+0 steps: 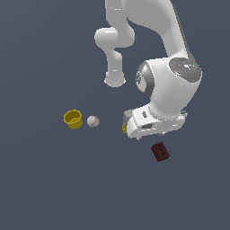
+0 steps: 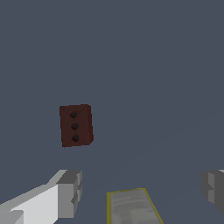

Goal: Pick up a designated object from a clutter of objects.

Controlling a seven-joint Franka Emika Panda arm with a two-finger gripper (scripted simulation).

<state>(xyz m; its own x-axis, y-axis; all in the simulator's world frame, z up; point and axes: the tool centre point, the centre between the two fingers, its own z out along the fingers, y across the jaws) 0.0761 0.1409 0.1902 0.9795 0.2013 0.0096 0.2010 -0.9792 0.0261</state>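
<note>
Pincer (image 2: 142,192) open, block (image 2: 76,125) apart, ungripped.

A white robot arm (image 1: 166,85) hangs over a grey floor (image 1: 45,188), with a yellow cup (image 1: 72,119), baseball (image 1: 93,121) and red-brown block (image 1: 160,152) below.

The exterior view looked down from high above, taking in the arm (image 1: 166,85) and floor. The wrist view sat low, close behind the fingers (image 2: 65,192). Both caught the red-brown block (image 1: 160,152) (image 2: 76,125)
</note>
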